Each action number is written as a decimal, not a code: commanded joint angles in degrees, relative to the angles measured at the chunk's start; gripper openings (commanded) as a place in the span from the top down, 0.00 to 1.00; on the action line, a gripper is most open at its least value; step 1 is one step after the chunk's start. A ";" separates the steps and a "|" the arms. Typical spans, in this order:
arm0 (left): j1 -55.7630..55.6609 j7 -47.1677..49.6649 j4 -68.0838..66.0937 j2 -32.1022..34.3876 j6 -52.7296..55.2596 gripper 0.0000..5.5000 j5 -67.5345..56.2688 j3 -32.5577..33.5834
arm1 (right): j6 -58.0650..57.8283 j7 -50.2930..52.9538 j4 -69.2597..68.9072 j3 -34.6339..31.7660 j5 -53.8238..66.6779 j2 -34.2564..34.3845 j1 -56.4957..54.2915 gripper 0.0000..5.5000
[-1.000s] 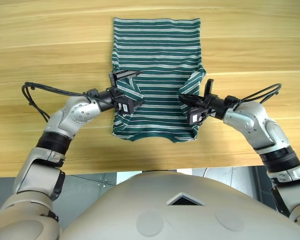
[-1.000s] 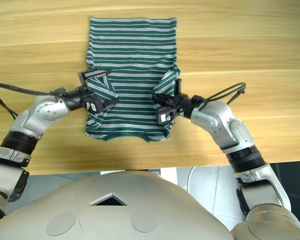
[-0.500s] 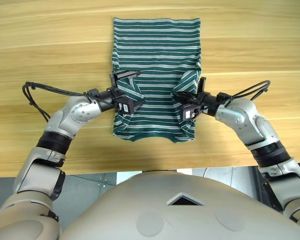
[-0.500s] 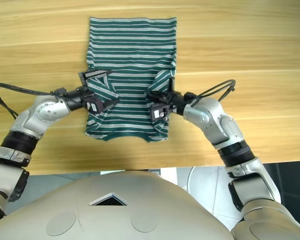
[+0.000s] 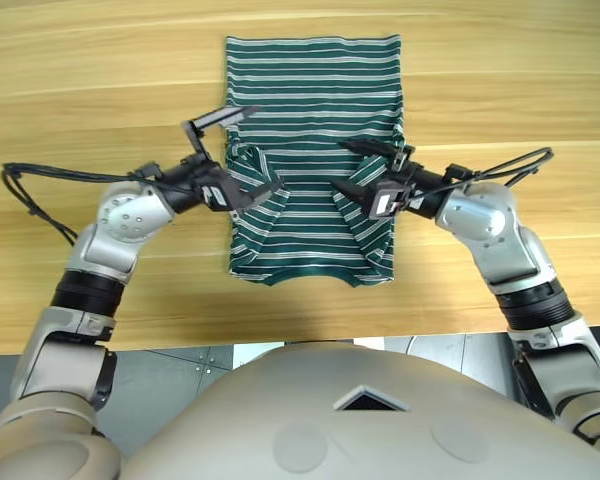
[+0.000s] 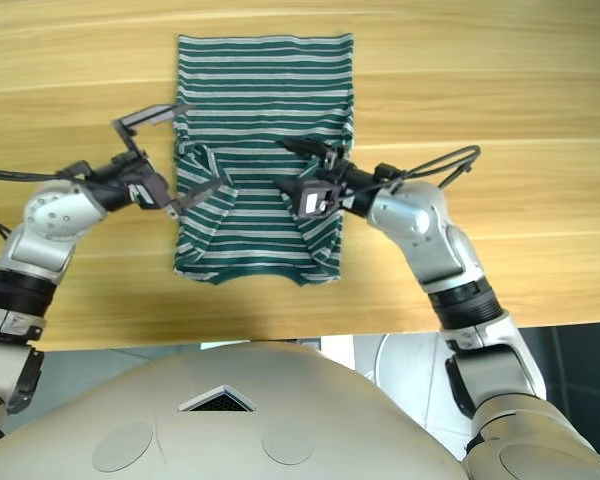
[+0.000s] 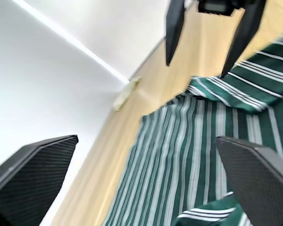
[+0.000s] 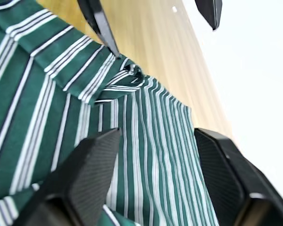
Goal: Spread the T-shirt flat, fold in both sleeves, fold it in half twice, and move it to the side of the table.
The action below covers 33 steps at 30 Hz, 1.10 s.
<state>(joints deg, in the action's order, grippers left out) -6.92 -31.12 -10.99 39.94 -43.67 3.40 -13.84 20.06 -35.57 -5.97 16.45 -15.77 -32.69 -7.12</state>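
- A thin black cable makes a loop above the light wooden tabletop, beside the left arm.
- The left gripper is at the left edge of the shirt. Its two black fingers are wide apart and hold nothing. One finger is raised over the bare wood. The tip of the other finger is at the folded left sleeve; I cannot tell if it touches the cloth.
- The dark green T-shirt with thin white stripes lies flat in the middle of the tabletop. Its straight hem is on the far side and its collar end is near the robot. Both sleeves are folded inward on the body, so the shirt looks like a long rectangle with some wrinkles in the near half.
- The right gripper is above the right part of the shirt, near the folded right sleeve. Its fingers are also apart, with no cloth between them.
- In the left wrist view, the striped cloth lies between this gripper's own two fingers, and the right gripper is farther off.
- A second black cable curves over the right arm.
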 commanded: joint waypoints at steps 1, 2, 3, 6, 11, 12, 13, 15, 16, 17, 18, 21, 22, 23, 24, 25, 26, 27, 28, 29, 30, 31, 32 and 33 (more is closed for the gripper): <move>5.05 -4.26 4.88 7.02 -0.21 0.02 -6.20 5.79 | 0.79 -3.85 -4.12 -10.39 5.64 -10.33 4.92 0.33; 6.62 -5.56 5.16 8.61 -0.10 0.02 -6.37 6.43 | 1.35 -5.00 -4.53 -12.20 6.26 -12.83 7.25 0.33; 8.23 -6.88 4.87 10.08 -0.16 0.02 -5.83 6.58 | 1.87 -5.90 -4.51 -13.61 6.38 -15.03 9.48 0.33; 14.24 -9.78 1.56 14.83 -1.05 0.02 0.51 5.82 | 5.09 -7.49 -2.44 -17.71 4.08 -21.61 17.54 0.33; 25.59 -14.02 5.54 22.10 -1.37 0.02 2.51 6.86 | 11.36 -12.59 -3.60 -16.52 5.07 -26.97 30.15 0.33; 26.19 -14.33 6.00 21.99 -1.39 0.02 3.21 6.18 | 11.69 -13.32 -3.38 -14.77 4.82 -26.47 30.38 0.33; 26.33 -14.41 6.36 21.68 -1.10 0.02 3.82 5.75 | 12.11 -13.98 -2.99 -12.92 4.56 -25.86 30.25 0.33; 25.76 -14.57 6.42 21.16 -0.38 0.02 4.47 5.34 | 12.24 -14.84 -1.81 -8.95 2.88 -24.31 28.81 0.33; 25.45 -14.79 6.49 21.15 -0.20 0.02 4.59 5.10 | 12.26 -15.17 -1.53 -7.39 2.27 -23.83 28.24 0.33; 25.15 -14.89 6.60 20.92 -0.03 0.02 4.78 4.66 | 12.27 -15.59 -1.40 -5.81 1.91 -23.34 27.63 0.33; 24.80 -15.04 6.81 20.46 -0.03 0.02 4.72 4.01 | 12.15 -15.81 -1.26 -4.37 1.48 -22.75 26.85 0.33; 23.51 -14.58 6.27 18.46 -0.03 0.02 5.83 2.05 | 12.10 -15.76 -0.73 -1.04 0.53 -21.48 24.41 0.33; 22.94 -14.42 5.46 17.79 -0.35 0.02 6.72 1.26 | 11.69 -15.57 -0.45 -0.15 0.27 -20.81 23.47 0.33; 22.45 -14.39 4.77 17.24 -0.57 0.02 7.13 0.63 | 11.35 -15.36 -0.22 0.58 0.02 -20.28 22.70 0.33; 21.98 -14.45 4.22 16.82 -0.73 0.02 7.40 0.10 | 11.34 -15.16 -0.01 1.29 -0.18 -19.95 22.13 0.33; 21.56 -14.69 3.81 16.48 -0.99 0.02 7.42 -0.49 | 11.42 -15.06 0.09 1.93 -0.29 -19.70 21.76 0.33; 21.16 -14.85 3.46 16.06 -1.32 0.02 7.45 -1.09 | 11.41 -14.97 0.14 2.51 -0.51 -19.38 21.42 0.33; 20.74 -15.04 3.09 15.70 -1.75 0.02 7.44 -1.82 | 11.48 -14.86 0.26 3.11 -0.77 -19.14 20.99 0.33; 20.47 -15.24 2.82 15.44 -2.10 0.02 7.36 -2.42 | 11.47 -14.82 0.37 3.57 -0.91 -18.94 20.54 0.33; 20.08 -15.42 2.46 15.10 -2.32 0.02 7.47 -3.03 | 11.47 -14.65 0.55 3.99 -1.13 -18.70 20.04 0.33; 19.68 -15.63 2.12 14.87 -2.46 0.02 7.69 -3.62 | 11.46 -14.45 0.71 4.32 -1.29 -18.56 19.63 0.33; 19.31 -15.76 1.77 14.72 -2.58 0.02 7.96 -4.17 | 11.42 -14.28 0.85 4.60 -1.42 -18.46 19.30 0.33; 18.99 -15.90 1.47 14.66 -2.70 0.02 8.06 -4.69 | 11.40 -14.13 0.97 4.83 -1.52 -18.42 19.07 0.37; 18.73 -16.20 1.27 14.67 -2.80 0.02 8.11 -5.26 | 11.37 -14.02 1.20 5.03 -1.69 -18.30 18.78 0.38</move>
<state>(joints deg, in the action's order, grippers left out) 10.80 -44.46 -7.17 54.96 -47.78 7.00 -15.50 33.26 -48.55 -7.51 19.13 -12.69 -50.83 10.82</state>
